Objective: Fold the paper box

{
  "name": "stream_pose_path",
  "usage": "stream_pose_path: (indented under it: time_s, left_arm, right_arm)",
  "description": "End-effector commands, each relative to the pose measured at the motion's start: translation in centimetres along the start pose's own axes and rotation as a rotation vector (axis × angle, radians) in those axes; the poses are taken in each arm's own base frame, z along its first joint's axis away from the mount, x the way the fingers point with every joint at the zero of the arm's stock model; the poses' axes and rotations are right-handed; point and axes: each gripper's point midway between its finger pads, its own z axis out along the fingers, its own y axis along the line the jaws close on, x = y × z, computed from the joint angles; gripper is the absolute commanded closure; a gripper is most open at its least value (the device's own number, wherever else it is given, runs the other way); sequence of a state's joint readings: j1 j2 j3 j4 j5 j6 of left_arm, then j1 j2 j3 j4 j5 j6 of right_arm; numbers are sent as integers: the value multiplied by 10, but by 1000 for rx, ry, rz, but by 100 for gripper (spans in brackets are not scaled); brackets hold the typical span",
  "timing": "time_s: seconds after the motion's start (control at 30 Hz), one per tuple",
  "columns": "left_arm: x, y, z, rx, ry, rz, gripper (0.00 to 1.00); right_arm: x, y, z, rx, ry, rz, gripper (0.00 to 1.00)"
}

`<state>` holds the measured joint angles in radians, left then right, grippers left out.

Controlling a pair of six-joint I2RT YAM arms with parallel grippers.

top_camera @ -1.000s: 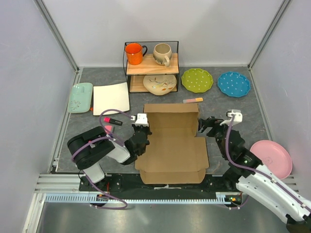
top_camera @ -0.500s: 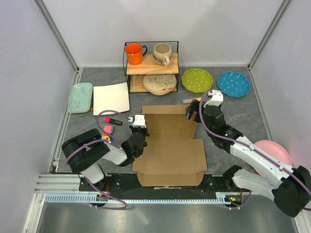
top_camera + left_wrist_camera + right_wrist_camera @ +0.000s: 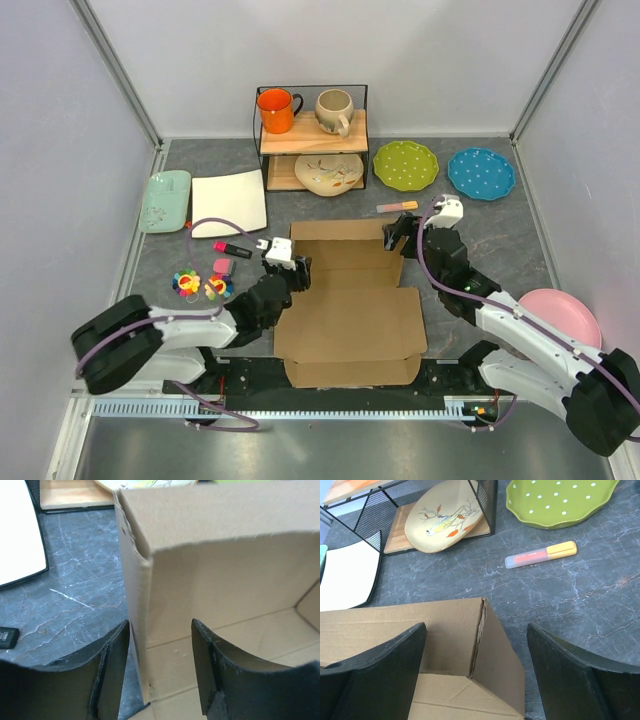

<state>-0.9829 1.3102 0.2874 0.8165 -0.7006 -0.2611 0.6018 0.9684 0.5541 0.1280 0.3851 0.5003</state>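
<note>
The paper box lies in the middle of the table as brown cardboard, its back and side walls raised and its front panel flat. My left gripper is at the box's left wall. In the left wrist view that wall stands between the open fingers, close to the left one and apart from the right one. My right gripper hovers at the back right corner. In the right wrist view it is wide open, and the box corner sits in the gap, untouched.
A wire shelf at the back holds two mugs and a painted plate. Green, blue and pink plates lie to the right. An orange marker lies behind the box. White plate, mint tray, marker and toys lie left.
The left gripper, shut on the box's left wall before, has opened, and its elbow has swung out to the front left. The right arm moved a little closer to the back right corner.
</note>
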Motion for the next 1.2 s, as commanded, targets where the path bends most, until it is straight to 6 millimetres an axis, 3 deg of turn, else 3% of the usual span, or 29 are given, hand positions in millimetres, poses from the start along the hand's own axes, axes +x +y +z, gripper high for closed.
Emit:
stream_pose_path:
  time_s: [0.0,0.3,0.43,0.53,0.63,0.7,0.8,0.83,1.17]
  left_arm:
    - [-4,-8,-23,99,52,-74,40]
    - [-71,-29,-74,351,-39,-218,38]
    - [-111,-32,-81,372,-124,-291,35]
    - [-135,-43,-77,403,-163,-301,26]
    - [-129,-51,-57,394,-47,-278,25]
    - [-127,-58,-54,444,2,-329,25]
    - [-124,-49,-44,458,37,-423,25]
    - [-121,-38,-37,426,43,-441,25]
    - [-69,-34,-22,408,229,-435,34]
  right_arm:
    - [29,-17,-6,21,71,-43,12]
    - [47,-27,-12,33,102,-47,12]
    - [47,-27,-15,23,106,-47,13]
    - [47,-26,-19,13,110,-48,13]
    - [49,-27,-21,8,118,-47,13]
    - [51,-25,-23,-4,129,-45,13]
    - [56,-27,-26,-8,144,-42,13]
    - [58,-28,-27,-8,145,-42,13]
    - [64,-28,-31,-28,162,-36,14]
